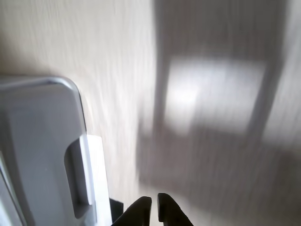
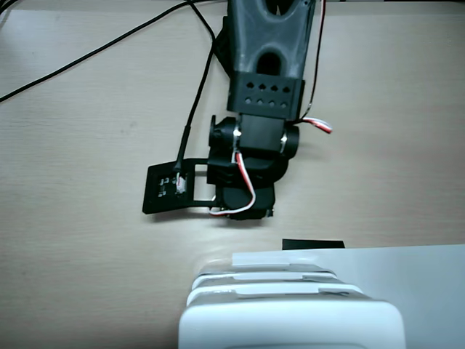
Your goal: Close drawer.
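Drawer sits flush in the white cabinet, contents unseen; tool nearly pinched together, holding nothing.

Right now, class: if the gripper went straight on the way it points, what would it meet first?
Probably the bare table; in the wrist view the gripper points past the drawer, which lies to its left. Blur leaves depth uncertain.

Blurred wrist view: nearly closed pincer beside the white cabinet on the table.
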Controlling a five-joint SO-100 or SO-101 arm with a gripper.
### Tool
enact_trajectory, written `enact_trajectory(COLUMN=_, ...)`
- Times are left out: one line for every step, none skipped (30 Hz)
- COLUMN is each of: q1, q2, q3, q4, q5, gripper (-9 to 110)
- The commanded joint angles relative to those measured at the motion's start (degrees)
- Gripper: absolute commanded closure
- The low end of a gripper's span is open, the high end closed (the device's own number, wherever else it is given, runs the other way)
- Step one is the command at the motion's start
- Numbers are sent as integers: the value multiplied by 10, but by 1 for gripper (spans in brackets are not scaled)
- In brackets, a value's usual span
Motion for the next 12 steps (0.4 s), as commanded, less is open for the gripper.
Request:
enact_trajectory(q1=8, q2=25, q3=-3, q4=15, q5=5, gripper=101)
enact_trajectory(q1=8, q2=28, q3=-3, q4=21, q5=10, gripper=101)
enact_trajectory(q1=8, q2=33, q3=-2, q4=26, q5=12, gripper=101)
enact_trajectory(q1=8, q2=38, q3=2, q4=27, q5=14, gripper=101)
enact_trajectory(q1=8, q2=43, q3=6, q4=27, q5=14, gripper=101)
enact_trajectory(q1=8, q2=47, q3=10, q4=27, q5=14, gripper=101)
enact_trajectory(q1=8, q2=52, q3=12, q4=27, q5=14, gripper=101)
enact_trajectory(q1=8, q2=55, q3=15, q4=27, q5=15, gripper=101)
enact_trajectory(q1=7, q2=59, q3=18, q4=27, q5=16, gripper=101)
enact_trajectory(q1=5, q2=62, q3=21, q4=28, q5=16, gripper=101)
enact_trajectory(q1=4, q2=65, q3=25, q4=28, q5=17, gripper=101)
enact_trajectory(q1=1, q2=67, q3=28, q4=28, q5=19, gripper=101)
